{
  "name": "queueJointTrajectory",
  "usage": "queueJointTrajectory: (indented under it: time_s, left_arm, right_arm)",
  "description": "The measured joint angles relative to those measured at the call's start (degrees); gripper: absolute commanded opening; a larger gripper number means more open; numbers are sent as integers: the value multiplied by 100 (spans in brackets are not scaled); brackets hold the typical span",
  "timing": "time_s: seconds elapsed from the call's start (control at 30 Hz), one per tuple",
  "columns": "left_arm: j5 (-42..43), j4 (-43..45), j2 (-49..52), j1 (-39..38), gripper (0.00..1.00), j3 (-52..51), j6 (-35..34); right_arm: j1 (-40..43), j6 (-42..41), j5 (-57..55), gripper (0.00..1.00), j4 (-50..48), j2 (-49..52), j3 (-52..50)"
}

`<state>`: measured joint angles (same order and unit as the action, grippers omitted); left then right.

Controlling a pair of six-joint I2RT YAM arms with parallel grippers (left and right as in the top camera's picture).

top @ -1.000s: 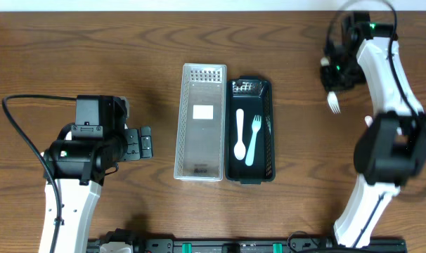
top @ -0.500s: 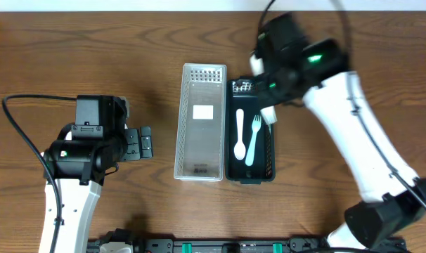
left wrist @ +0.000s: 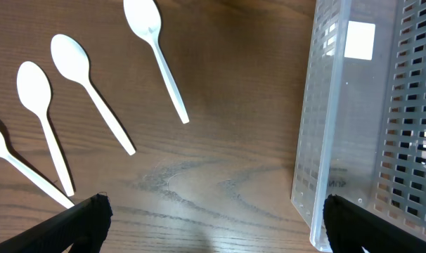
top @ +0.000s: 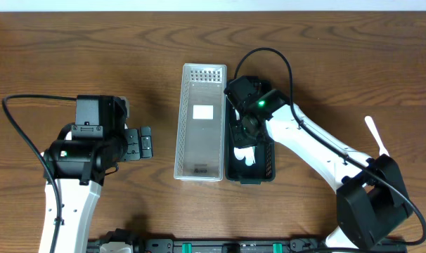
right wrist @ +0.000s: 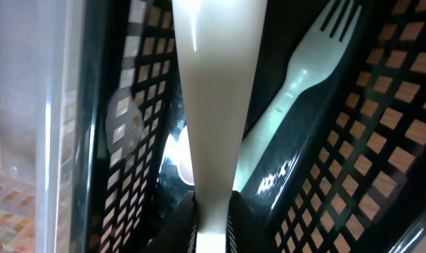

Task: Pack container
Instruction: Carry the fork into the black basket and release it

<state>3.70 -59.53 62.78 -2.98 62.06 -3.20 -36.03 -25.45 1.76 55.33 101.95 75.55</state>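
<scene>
The dark mesh container (top: 271, 105) lies beside the clear container (top: 201, 140) at the table's middle. My right gripper (top: 242, 130) is down inside the dark container, shut on the handle of a white plastic utensil (right wrist: 216, 105); its head is out of view. The right wrist view shows my jaws (right wrist: 213, 218) pinching that handle above a white fork (right wrist: 304, 70) and a spoon bowl (right wrist: 179, 165) lying in the container. My left gripper (top: 146, 144) is open and empty over bare wood left of the clear container (left wrist: 353, 126); its fingertips (left wrist: 214, 214) show in the left wrist view.
Several white spoons (left wrist: 90, 88) lie on the wood left of the clear container in the left wrist view. One white utensil (top: 373, 133) lies on the table at the far right. The clear container holds only a white label (top: 202, 111).
My right arm has swung from the far right of the table leftward to the dark container, carrying the white utensil, and lowered into it. The left arm has not moved.
</scene>
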Motion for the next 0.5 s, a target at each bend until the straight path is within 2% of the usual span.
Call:
queueJointTrajectory:
  time_s: [0.3,0.37,0.5]
  left_arm:
    - [0,-2,0,0,98,0,0]
    - [0,-2,0,0,98,0,0]
    - [0,-2,0,0,98,0,0]
  right_arm:
    - [59,37,-140,53,-94,0,125]
    - [192,160,-278,60,125,-7,420]
    - [809,520,-533,64,374,-295,1167]
